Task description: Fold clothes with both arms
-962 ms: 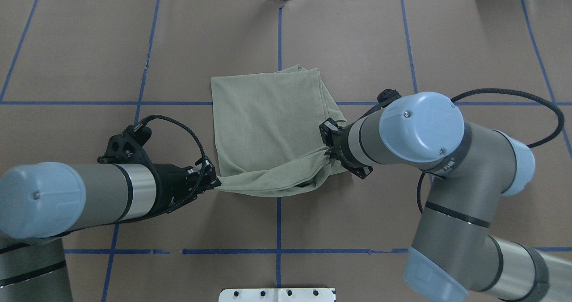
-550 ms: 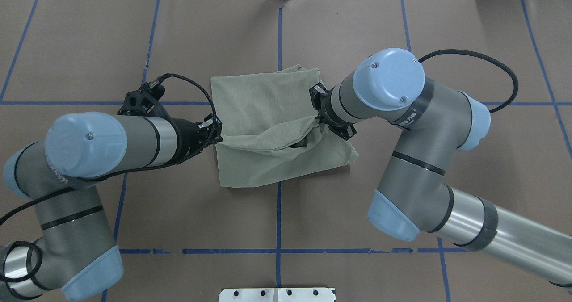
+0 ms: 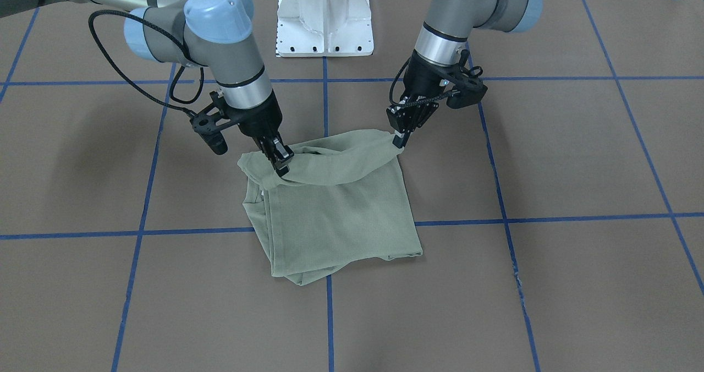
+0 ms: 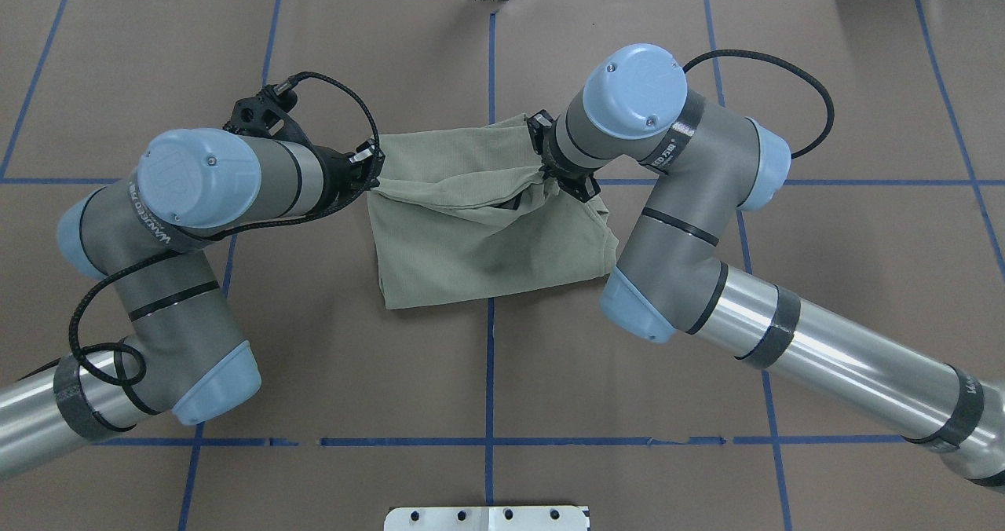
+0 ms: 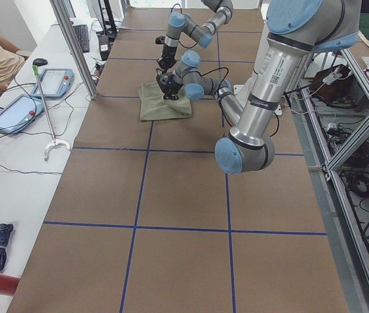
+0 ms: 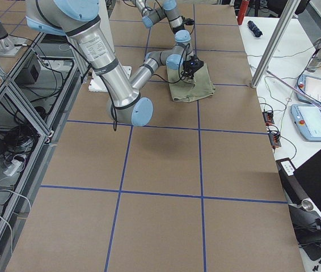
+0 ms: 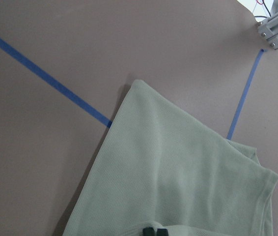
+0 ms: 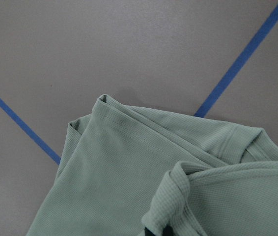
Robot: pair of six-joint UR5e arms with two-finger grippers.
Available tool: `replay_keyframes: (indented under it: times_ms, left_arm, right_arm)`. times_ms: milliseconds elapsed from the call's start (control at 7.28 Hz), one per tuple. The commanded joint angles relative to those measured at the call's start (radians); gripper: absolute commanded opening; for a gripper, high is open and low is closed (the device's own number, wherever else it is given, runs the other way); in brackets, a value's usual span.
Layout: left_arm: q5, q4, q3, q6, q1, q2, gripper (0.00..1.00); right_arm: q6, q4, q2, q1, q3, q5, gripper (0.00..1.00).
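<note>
The brown table (image 4: pixel 785 83), marked into squares by blue tape lines (image 4: pixel 489 374), fills the overhead view. The right arm (image 4: pixel 785 335) comes in from the lower right corner of that view and bends up toward the centre. The left arm (image 4: pixel 180 225) comes in from the lower left edge and doubles back toward the centre as well.

Between them, just above the middle of the frame, lies the green shirt (image 4: pixel 479 248). It is folded to a rough square on the table, with its top layer lifted and strung as a sagging band between the two grippers. In the front-facing view a white pedestal base (image 3: pixel 324 14) stands at the top centre.

The left gripper (image 4: pixel 370 177) is pinched tight on the band's left end, at the shirt's upper left corner. The right gripper (image 4: pixel 546 171) is clamped on the band's right end, near the upper right corner. From the front, the right gripper (image 3: pixel 281 165) sits left of centre and the left gripper (image 3: pixel 400 140) right of centre, each with cloth bunched between closed jaws.

A black cable (image 4: pixel 754 64) arcs over the right arm's wrist in the upper right of the overhead view. In the left wrist view two dark fingertips (image 7: pixel 154 231) show at the bottom edge, pressed together on fabric
</note>
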Motion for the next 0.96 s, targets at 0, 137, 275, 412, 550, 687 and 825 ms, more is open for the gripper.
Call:
replay_keyframes:
  times_ms: [0, 137, 275, 412, 550, 687, 825]
  left_arm:
    - [0.000, -0.073, 0.121, 0.019, -0.039, -0.039, 0.00]
    - [0.001, -0.076, 0.158, 0.017, -0.040, -0.068, 0.00]
    - [0.001, -0.078, 0.188, 0.016, -0.040, -0.079, 0.00]
    - [0.007, -0.125, 0.260, 0.017, -0.040, -0.099, 0.00]
    - [0.010, -0.204, 0.340, 0.019, -0.050, -0.099, 0.00]
    - [0.010, -0.284, 0.409, 0.055, -0.091, -0.099, 0.41]
    - [0.009, -0.315, 0.431, 0.133, -0.116, -0.097, 0.50]
  right_arm:
    - [-0.003, 0.069, 0.041, 0.016, -0.107, 0.007, 0.00]
    - [-0.003, 0.113, 0.045, 0.017, -0.143, 0.007, 0.00]
    - [-0.008, 0.136, 0.043, 0.017, -0.168, 0.007, 0.00]
    - [-0.029, 0.153, 0.043, 0.021, -0.182, 0.007, 0.00]
    - [-0.092, 0.193, 0.042, 0.021, -0.232, 0.005, 0.64]
    - [-0.240, 0.286, 0.042, 0.048, -0.307, 0.008, 1.00]
    - [-0.402, 0.293, 0.028, 0.099, -0.317, 0.066, 1.00]
